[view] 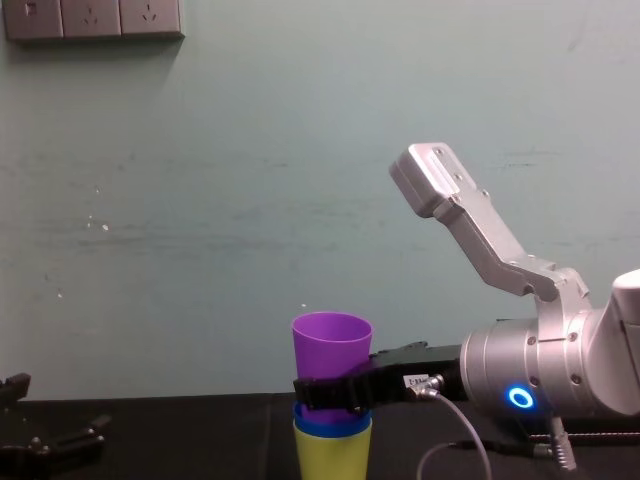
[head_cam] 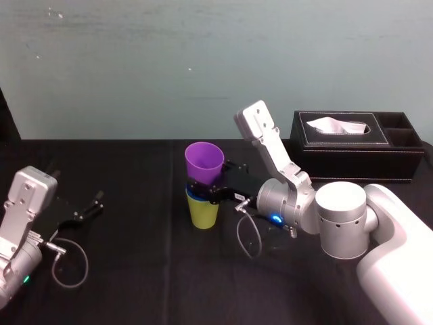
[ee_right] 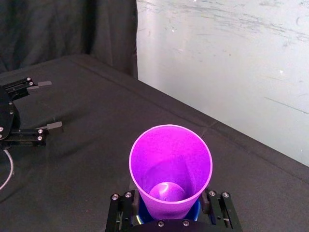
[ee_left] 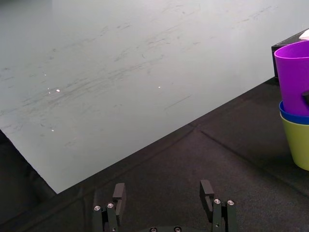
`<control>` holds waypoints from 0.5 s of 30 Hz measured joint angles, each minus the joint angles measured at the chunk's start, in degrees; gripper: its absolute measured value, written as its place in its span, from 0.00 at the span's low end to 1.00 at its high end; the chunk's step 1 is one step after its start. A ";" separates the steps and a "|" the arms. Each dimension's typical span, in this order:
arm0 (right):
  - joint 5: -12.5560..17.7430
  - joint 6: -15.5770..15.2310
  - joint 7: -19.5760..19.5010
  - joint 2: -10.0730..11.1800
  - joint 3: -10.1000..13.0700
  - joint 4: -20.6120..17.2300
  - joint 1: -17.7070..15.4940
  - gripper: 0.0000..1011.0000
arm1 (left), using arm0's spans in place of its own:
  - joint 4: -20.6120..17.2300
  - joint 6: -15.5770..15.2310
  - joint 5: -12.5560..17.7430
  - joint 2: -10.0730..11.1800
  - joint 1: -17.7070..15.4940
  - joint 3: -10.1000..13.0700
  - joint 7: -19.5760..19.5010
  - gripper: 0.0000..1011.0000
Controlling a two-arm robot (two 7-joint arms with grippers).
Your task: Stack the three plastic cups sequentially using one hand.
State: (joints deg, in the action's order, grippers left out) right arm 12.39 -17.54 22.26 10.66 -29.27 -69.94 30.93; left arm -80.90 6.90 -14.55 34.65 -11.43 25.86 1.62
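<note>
Now my right tool [head_cam: 203, 190] clamps the purple cup [head_cam: 203, 161], nested in the blue cup [view: 330, 424] and yellow-green cup [head_cam: 203, 211]. Its label [head_cam: 240, 196] is too small to read. My left tool [head_cam: 91, 205] sits wide near the table's [head_cam: 135, 271] left edge.

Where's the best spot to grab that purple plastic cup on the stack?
Pinch the purple tapered plastic cup across its wall above the blue plastic cup, coming level from the side, like the right pincer. It stands upright, nested, so only that wall shows.

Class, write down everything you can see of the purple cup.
The purple cup is a smooth, tapered plastic tumbler, upright, mouth open and empty. It sits nested in the blue cup, which sits in the yellow-green cup. The right pincer clamps its lower wall from both sides. The left pincer lies open, far off.
</note>
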 joint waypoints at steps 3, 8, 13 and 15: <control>0.02 -0.01 0.00 0.04 0.00 -0.04 0.00 0.69 | 0.00 0.00 0.00 0.00 0.00 0.00 0.00 0.99; 0.04 -0.03 0.00 0.07 0.00 -0.11 0.00 0.77 | 0.00 0.00 0.00 0.00 0.00 0.00 0.00 0.99; 0.07 -0.03 -0.02 0.09 -0.03 -0.20 -0.02 0.92 | 0.00 0.00 0.00 0.00 0.00 0.00 0.00 0.99; 0.07 -0.03 -0.02 0.10 -0.04 -0.23 -0.03 0.96 | 0.00 0.00 0.00 0.00 0.00 0.00 0.00 0.99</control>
State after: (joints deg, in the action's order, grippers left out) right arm 12.46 -17.57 22.24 10.76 -29.31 -70.16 30.90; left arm -80.90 6.90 -14.55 34.65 -11.43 25.86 1.62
